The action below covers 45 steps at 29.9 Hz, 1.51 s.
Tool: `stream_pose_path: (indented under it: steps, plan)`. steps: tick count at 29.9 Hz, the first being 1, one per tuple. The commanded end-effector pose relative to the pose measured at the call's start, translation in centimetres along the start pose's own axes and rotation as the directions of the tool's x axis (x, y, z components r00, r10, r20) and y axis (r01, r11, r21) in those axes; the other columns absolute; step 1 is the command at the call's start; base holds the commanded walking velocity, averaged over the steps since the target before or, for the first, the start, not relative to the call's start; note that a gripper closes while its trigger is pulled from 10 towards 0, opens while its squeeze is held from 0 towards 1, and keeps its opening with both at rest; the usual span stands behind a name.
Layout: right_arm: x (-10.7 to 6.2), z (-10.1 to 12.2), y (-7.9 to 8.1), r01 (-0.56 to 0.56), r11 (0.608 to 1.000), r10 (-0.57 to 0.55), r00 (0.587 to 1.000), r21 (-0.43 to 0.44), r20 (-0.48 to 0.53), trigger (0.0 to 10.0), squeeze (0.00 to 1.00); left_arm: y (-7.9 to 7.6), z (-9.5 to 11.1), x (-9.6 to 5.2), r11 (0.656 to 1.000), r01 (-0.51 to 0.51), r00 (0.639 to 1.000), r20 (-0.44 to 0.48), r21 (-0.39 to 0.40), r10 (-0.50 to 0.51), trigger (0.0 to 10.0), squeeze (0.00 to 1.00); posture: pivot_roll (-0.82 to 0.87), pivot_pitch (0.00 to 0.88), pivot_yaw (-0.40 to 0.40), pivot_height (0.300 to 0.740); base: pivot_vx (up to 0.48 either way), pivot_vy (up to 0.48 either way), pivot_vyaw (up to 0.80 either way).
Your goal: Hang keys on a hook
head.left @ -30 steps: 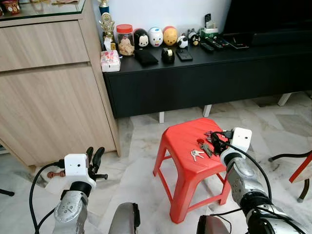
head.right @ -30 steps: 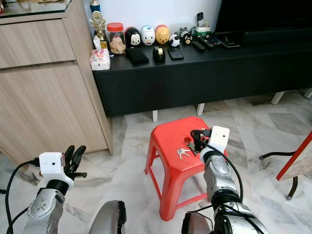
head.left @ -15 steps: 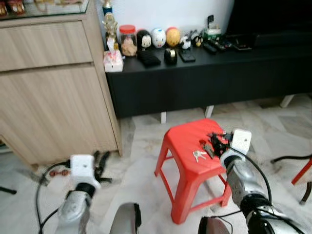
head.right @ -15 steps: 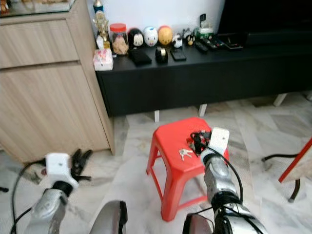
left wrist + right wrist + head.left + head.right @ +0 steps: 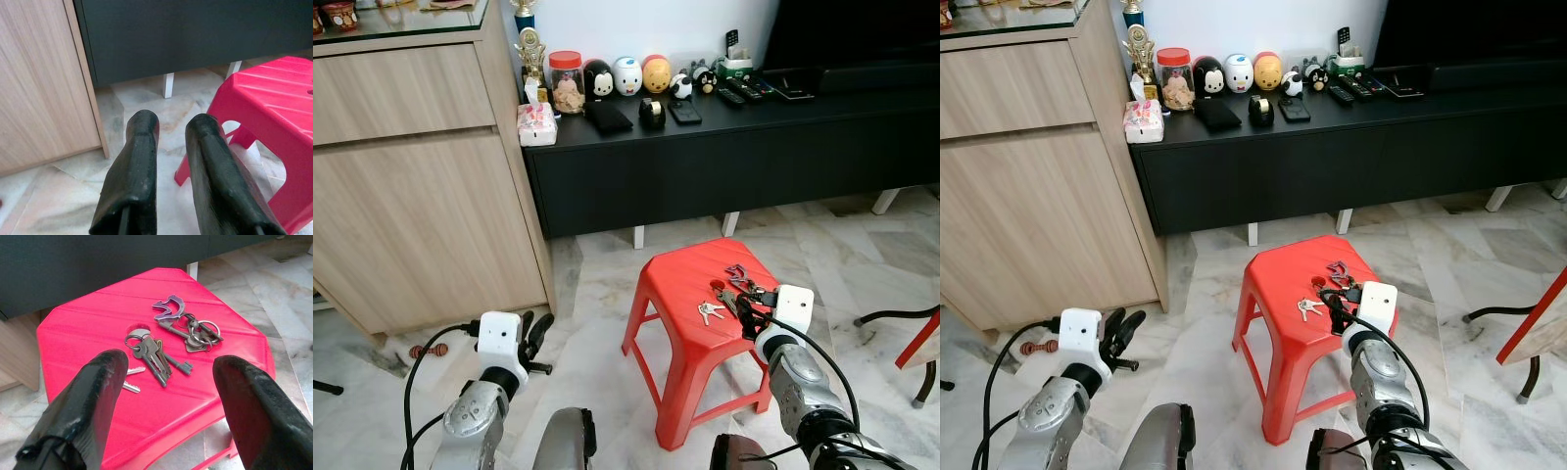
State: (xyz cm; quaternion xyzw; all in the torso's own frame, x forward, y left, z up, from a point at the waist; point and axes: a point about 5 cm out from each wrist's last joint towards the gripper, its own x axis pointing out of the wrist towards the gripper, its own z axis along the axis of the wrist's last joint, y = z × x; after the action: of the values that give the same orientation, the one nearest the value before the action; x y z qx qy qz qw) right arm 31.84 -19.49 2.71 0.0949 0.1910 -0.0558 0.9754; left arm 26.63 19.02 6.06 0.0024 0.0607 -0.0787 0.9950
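Early stage: the keys (image 5: 166,345) lie ungrasped on the red plastic stool (image 5: 680,284). My right gripper (image 5: 166,396) hovers just short of them, fingers spread and empty. Pickup and hanging remain; no hook visible.

Marble floor (image 5: 597,284), wooden cabinet (image 5: 411,196), black TV console (image 5: 724,147).
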Motion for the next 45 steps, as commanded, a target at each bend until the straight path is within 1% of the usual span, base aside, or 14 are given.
stream_pose_path:
  steps: [1, 6, 9, 10, 13, 23, 28, 35, 40, 43, 45]
  plan:
    - [0.0, 0.2, -0.2, 0.005, 1.000, -0.005, 1.000, -0.008, 0.016, 10.0, 0.00, 0.2, -0.1, 0.1, 1.000, 0.002, 1.000, -0.005, 0.016, -0.002, 10.0, 0.00, 0.20, 0.000, 0.000, 0.601, 0.000, 0.000, 0.00]
    - [0.0, 0.2, 0.3, -0.024, 0.999, 0.025, 1.000, -0.036, 0.018, 10.0, 0.00, 0.4, -0.1, 0.0, 1.000, -0.010, 1.000, -0.004, 0.025, 0.010, 10.0, 0.00, 0.20, 0.000, 0.000, 0.601, 0.000, 0.000, 0.00]
    - [0.0, 0.2, 0.5, -0.029, 0.999, 0.030, 0.999, -0.033, 0.024, 10.0, 0.00, 0.5, 0.0, -0.1, 1.000, -0.017, 1.000, -0.002, 0.023, 0.017, 10.0, 0.00, 0.20, 0.000, 0.000, 0.601, 0.241, 0.000, 0.15]
    - [0.0, 0.2, 0.6, -0.030, 0.999, 0.031, 0.999, -0.025, 0.026, 10.0, 0.00, 0.5, 0.0, -0.1, 1.000, -0.018, 1.000, -0.002, 0.025, 0.018, 10.0, 0.00, 0.20, 0.303, -0.068, 0.601, 0.247, 0.000, 0.40]
    - [0.0, 0.1, 0.5, -0.028, 1.000, 0.028, 0.999, -0.015, 0.025, 10.0, 0.00, 0.5, 0.0, -0.1, 1.000, -0.018, 1.000, -0.002, 0.025, 0.018, 10.0, 0.00, 0.20, 0.303, -0.069, 0.601, 0.250, 0.000, 0.00]
    - [-0.1, 0.1, 0.4, -0.029, 0.999, 0.030, 0.999, -0.022, 0.021, 10.0, 0.00, 0.4, -0.2, -0.2, 1.000, -0.022, 1.000, 0.001, 0.020, 0.022, 10.0, 0.00, 0.19, 0.304, -0.075, 0.601, 0.263, 0.000, 0.00]
    - [0.0, 0.4, 0.6, -0.048, 0.999, 0.048, 0.998, -0.025, 0.029, 10.0, 0.00, 0.3, 0.1, -0.3, 1.000, -0.026, 0.999, 0.029, -0.002, 0.026, 10.0, 0.00, 0.20, 0.303, -0.080, 0.601, 0.000, 0.000, 0.00]
    - [0.1, 0.8, 1.3, -0.093, 0.995, 0.095, 0.994, -0.036, 0.058, 10.0, 0.00, 0.6, 0.5, -0.4, 0.999, -0.045, 0.997, 0.062, -0.007, 0.045, 10.0, 0.00, 0.19, 0.304, -0.081, 0.601, 0.000, 0.000, 0.00]
    - [0.0, 1.0, 2.1, -0.148, 0.988, 0.151, 0.985, -0.049, 0.081, 10.0, 0.00, 0.7, 0.7, -0.5, 0.998, -0.054, 0.995, 0.081, -0.014, 0.055, 10.0, 0.00, 0.19, 0.306, -0.081, 0.601, 0.000, 0.000, 0.00]
    - [-0.1, 1.4, 2.8, -0.199, 0.978, 0.206, 0.972, -0.067, 0.113, 10.0, 0.00, 0.7, 0.8, -0.5, 0.998, -0.054, 0.995, 0.087, -0.015, 0.055, 10.0, 0.00, 0.19, 0.307, -0.081, 0.601, 0.000, 0.000, 0.00]
    - [-0.2, 1.7, 3.4, -0.242, 0.964, 0.255, 0.958, -0.113, 0.128, 10.0, 0.00, 0.7, 0.9, -0.6, 0.998, -0.057, 0.994, 0.090, -0.017, 0.058, 10.0, 0.00, 0.19, 0.309, -0.080, 0.601, 0.000, 0.000, 0.00]
